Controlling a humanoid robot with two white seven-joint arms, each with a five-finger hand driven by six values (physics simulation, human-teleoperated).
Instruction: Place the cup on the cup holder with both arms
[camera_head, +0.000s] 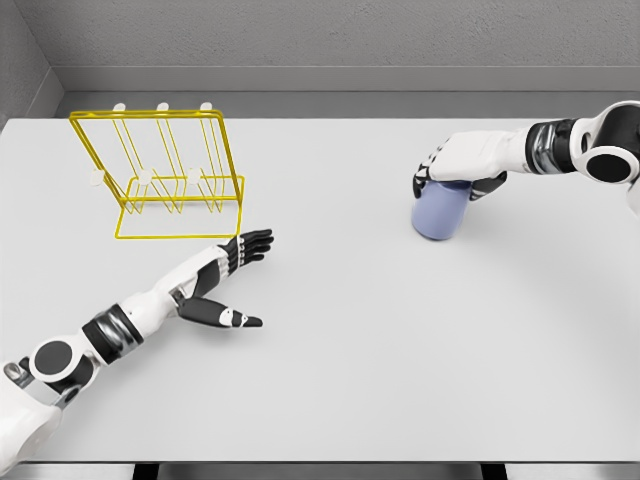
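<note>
No readable text, no labels, no brand marks, no numbers, no signs anywhere in the head view

1. A wide, flat, light grey table (400, 350) is carrying everything.
2. A yellow wire cup holder rack (160, 175) is standing on it.
3. A pale blue cylindrical cup (438, 212) is sitting on it, well to the right of the rack.
</note>
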